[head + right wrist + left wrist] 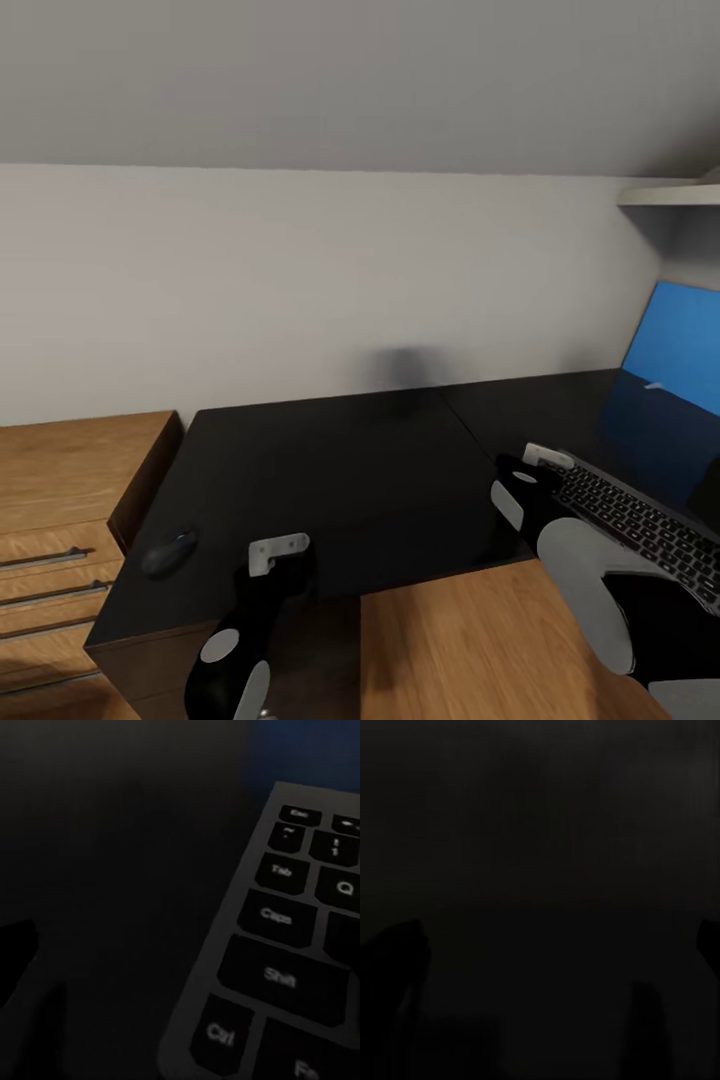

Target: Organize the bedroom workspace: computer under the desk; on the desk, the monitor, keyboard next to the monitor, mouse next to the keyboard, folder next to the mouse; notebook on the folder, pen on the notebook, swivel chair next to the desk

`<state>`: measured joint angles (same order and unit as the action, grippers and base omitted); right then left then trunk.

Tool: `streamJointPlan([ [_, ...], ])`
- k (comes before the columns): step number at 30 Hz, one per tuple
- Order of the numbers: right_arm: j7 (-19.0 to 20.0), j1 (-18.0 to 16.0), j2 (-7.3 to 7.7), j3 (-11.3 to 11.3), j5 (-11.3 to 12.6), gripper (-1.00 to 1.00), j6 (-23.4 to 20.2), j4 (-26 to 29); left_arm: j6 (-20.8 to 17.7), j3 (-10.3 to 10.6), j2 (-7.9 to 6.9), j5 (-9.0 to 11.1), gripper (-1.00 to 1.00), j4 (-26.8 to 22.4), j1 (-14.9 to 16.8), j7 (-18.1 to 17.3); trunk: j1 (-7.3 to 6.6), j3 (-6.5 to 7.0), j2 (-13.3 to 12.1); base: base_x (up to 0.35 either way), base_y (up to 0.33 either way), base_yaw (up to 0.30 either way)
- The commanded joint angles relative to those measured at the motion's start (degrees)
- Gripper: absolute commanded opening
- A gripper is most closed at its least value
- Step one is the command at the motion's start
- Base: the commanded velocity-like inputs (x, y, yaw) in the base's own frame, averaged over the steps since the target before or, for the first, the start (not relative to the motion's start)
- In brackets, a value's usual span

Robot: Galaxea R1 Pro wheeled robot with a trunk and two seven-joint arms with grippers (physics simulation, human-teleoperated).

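Left fingers: the left gripper (279, 553) hung over the front part of the glossy black L-shaped worktop (330, 480); I could not tell how far its fingers were parted, since the left wrist view was almost wholly dark, and nothing showed between them.
Mouse: the small rounded dark grey mouse (169, 552) lay on the worktop near its left front corner, just left of the left gripper and well apart from the keyboard; its long axis ran slantwise, from front-left to back-right.
Cabinet: a low light-wood cabinet with bar handles (60, 520) stood left of the worktop.
Right fingers: the right gripper (545, 462) sat at the keyboard's left end; I could not tell its opening or whether it gripped the frame.
Keyboard: the slim black-keyed, silver-framed keyboard (640, 520) lay on the worktop, long axis running from the right gripper toward the front right.
Monitor: the wide flat screen, lit blue (675, 345), stood behind the keyboard.
Progress: monitor and keyboard looked placed; the mouse likely needed moving beside the keyboard; folder, notebook, pen and chair remained, by my judgement.
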<state>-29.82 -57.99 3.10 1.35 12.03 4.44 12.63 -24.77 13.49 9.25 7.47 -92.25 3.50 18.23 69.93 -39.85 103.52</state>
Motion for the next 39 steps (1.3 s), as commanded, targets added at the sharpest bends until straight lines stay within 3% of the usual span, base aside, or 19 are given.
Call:
streamJointPlan([
  [1,0.01,-0.01,-0.02,1.21,0.98,1.0,0.48,-2.72,-0.45,0.04,-0.02,1.23,1.0,0.05,0.02,0.84,-0.22,0.11,-0.4,0.0,0.0,-0.002],
  [10,0.12,-0.01,0.04,1.2,1.02,1.0,0.48,-2.7,-0.45,0.04,-0.02,1.23,1.0,0.06,0.02,0.84,-2.2,1.73,-4.01,0.0,0.0,0.0],
  [32,0.11,-0.01,-0.11,1.2,1.06,1.0,0.71,-2.78,-0.45,0.13,-0.03,1.1,1.0,0.54,0.02,0.84,-2.2,2.06,-4.01,0.0,0.0,-0.054],
  [39,-0.06,-0.01,-0.12,1.2,1.06,1.0,2.92,-2.77,-0.45,0.13,-0.02,1.11,1.0,0.58,0.02,0.84,-2.2,2.06,-4.01,0.0,0.0,0.0],
])
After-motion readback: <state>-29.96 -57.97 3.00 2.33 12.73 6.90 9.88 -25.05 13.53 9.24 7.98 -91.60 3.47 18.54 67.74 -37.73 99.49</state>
